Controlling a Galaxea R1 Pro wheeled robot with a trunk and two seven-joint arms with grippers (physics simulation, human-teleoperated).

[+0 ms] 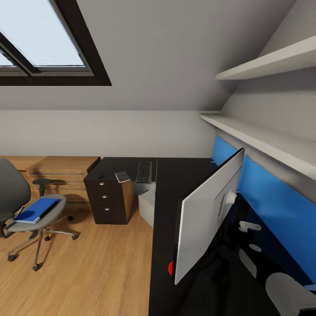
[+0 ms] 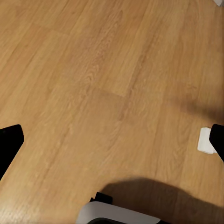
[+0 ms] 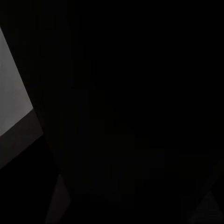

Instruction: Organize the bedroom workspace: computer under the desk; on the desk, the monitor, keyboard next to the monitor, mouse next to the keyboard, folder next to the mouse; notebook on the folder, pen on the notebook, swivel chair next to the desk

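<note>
At the far left of the head view stands the swivel chair, well apart from the desk, with the blue folder lying flat on its seat. That is the folder's waiting place, not its final one, so I judge both the folder and the chair have yet to be moved.

Further right, the dark drawer unit carries one end of the black surface. On top of it lie a small dark spot, probably the mouse, then the notebook, and just beside that the keyboard. Below the keyboard, the light grey computer sits on the floor, tucked partly under the surface, which already suits the task. The pen is too small to make out.

Right again, the monitor is held in my right gripper over the surface, seen almost edge-on with its pale back toward the camera, in front of the blue wall panel. The keyboard lies well apart from it, so it probably needs bringing closer.

In the left wrist view the left fingers are spread wide and hold nothing, hanging over bare wooden floor. The right wrist view is nearly black, so I cannot tell how the right fingers stand.
</note>
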